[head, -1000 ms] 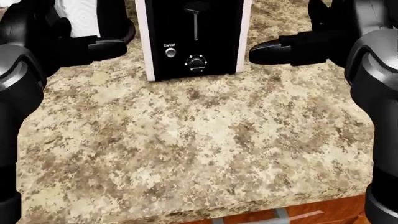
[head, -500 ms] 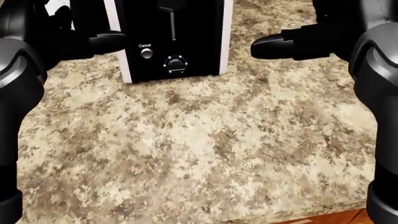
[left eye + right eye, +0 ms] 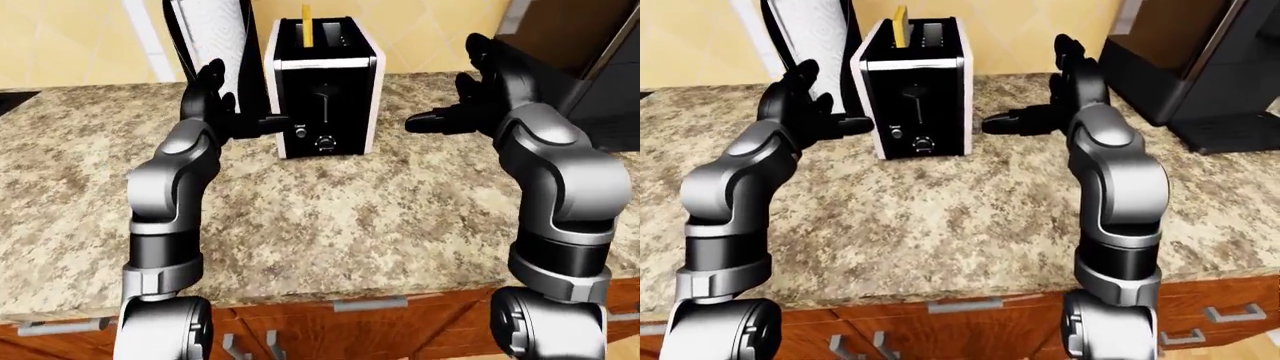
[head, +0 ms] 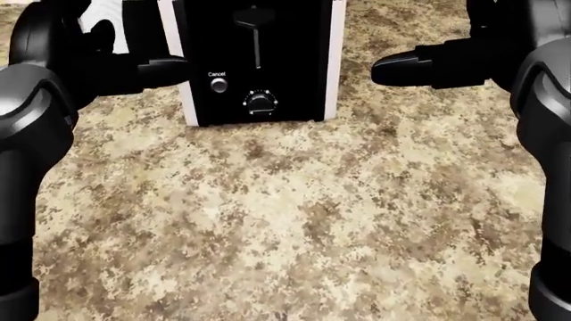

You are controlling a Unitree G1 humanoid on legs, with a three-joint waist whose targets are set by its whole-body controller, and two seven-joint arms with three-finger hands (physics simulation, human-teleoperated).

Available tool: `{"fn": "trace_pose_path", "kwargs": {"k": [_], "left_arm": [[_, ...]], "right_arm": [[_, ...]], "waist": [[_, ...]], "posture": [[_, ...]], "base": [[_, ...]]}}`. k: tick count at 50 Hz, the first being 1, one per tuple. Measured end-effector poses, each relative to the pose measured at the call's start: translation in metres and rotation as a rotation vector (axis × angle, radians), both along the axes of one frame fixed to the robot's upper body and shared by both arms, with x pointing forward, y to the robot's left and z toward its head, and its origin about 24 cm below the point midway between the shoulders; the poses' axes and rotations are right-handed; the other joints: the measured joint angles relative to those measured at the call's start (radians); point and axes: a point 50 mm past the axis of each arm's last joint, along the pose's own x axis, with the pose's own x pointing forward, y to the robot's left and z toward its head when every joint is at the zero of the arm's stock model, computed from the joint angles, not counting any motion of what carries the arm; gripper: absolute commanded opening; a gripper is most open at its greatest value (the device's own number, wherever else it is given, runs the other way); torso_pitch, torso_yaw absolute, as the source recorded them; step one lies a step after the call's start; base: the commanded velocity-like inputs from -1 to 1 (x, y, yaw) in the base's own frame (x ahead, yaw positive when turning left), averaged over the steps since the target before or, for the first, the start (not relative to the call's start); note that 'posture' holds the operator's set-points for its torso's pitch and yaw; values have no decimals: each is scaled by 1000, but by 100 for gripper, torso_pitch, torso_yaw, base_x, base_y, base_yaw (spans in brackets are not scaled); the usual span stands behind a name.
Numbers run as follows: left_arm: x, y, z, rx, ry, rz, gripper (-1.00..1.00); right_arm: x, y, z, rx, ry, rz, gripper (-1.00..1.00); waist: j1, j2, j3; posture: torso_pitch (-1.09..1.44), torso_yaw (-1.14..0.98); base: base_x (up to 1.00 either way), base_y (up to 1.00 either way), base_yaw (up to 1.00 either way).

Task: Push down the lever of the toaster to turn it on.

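With both my left hand (image 3: 208,97) and right hand (image 3: 470,90) open and empty either side of the toaster (image 3: 322,97) on the counter (image 3: 330,217), its lever (image 4: 254,18) still up, a clumsy finger risks shoving the toaster

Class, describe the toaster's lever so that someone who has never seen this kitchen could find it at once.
Find the black toaster on the speckled granite counter, between the robot's two hands. On the face toward the camera, a vertical slot carries the lever, a small black tab near the top. The Cancel button and round dial sit below it.
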Motion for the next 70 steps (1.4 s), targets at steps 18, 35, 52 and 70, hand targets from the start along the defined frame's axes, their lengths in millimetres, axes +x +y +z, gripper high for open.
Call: {"fn": "trace_pose_path", "kwargs": {"k": [18,35,52,70], "left_arm": [[0,6,3,-4,-13,27,100],[1,6,-1,-16,-6,32,100],[0,6,2,-29,-1,26,100],[1,5,4,-34,-10,28,100]], "right_arm": [[1,4,-2,-4,15,14,100],[1,5,-5,1,20,17,100],[1,5,-4,0,17,19,100],[2,6,0,-4,14,22,100]], "waist": [[8,-20,-12],[6,-21,-15],[4,-19,-63],[6,-18,-147]], "posture": [[0,0],[0,0],[-11,0],[-21,0]], "base": [[0,0,0],[0,0,0],[0,0,0],[0,0,0]]}}
